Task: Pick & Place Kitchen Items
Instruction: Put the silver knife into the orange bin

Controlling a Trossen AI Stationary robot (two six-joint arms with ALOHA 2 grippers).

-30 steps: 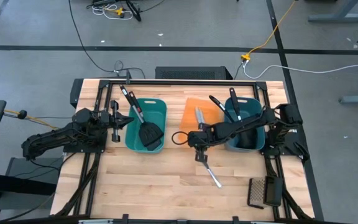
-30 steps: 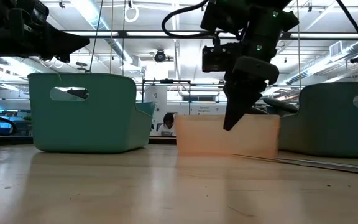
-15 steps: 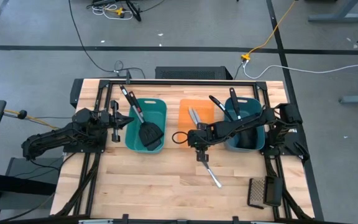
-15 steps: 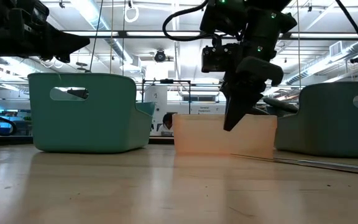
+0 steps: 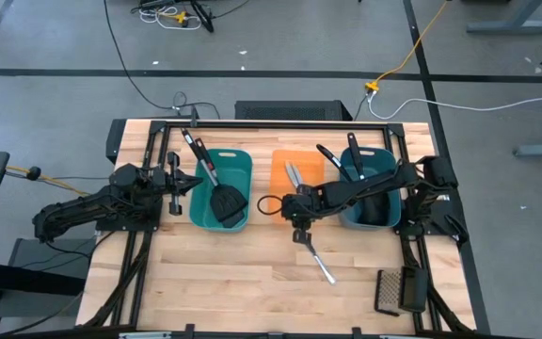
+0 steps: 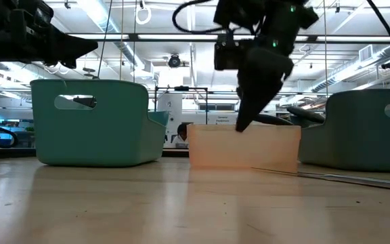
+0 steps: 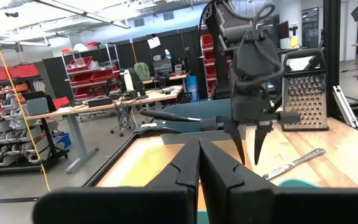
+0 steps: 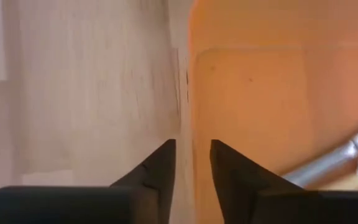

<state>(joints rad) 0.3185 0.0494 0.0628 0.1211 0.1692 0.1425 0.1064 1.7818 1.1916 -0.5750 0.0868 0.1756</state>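
Even bright overhead light on the pale desk (image 5: 252, 282), soft short shadows, ceiling strip lights glaring behind a backlit, silhouetted arm in the low view, right wrist close-up blurred, orange bin (image 8: 278, 93) out of focus

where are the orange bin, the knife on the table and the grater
orange bin (image 5: 310, 166), high view, bare floor of the bin
knife on the table (image 5: 319, 265), high view, middle of the silver knife
grater (image 5: 390, 291), high view, its dark mesh face

1. The table (image 5: 252, 273) is pale wood with visible grain.
2. The bins, teal (image 5: 238, 165) and orange (image 5: 309, 165), look like smooth plastic.
3. The knife (image 5: 320, 266) on the table is shiny metal.
4. The spatula (image 5: 226, 202) is matt black.
5. The grater (image 7: 304, 93) is perforated metal.
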